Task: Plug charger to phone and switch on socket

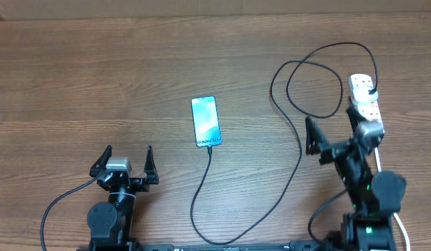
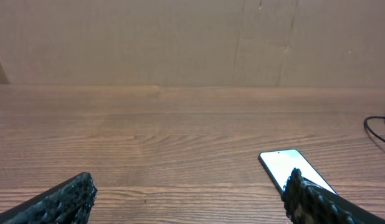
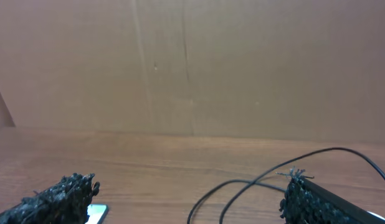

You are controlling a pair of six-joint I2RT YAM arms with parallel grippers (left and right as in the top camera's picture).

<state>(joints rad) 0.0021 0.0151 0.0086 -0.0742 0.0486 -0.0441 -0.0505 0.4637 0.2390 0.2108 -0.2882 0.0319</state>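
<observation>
Overhead: phone (image 1: 205, 121) centre, charger (image 1: 199, 183) meeting its lower edge, apparently plugged; socket (image 1: 365, 97) upper right; left gripper (image 1: 128, 153), right gripper (image 1: 332, 125) agape, empty.

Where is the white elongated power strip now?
Overhead view: the white power strip lies far right, just beyond the right gripper, with the thin black cable looping left of it.

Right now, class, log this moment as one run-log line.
left hand: open, empty; right hand: open, empty; charger: tip at phone, plug in socket; on/off: unclear
</observation>
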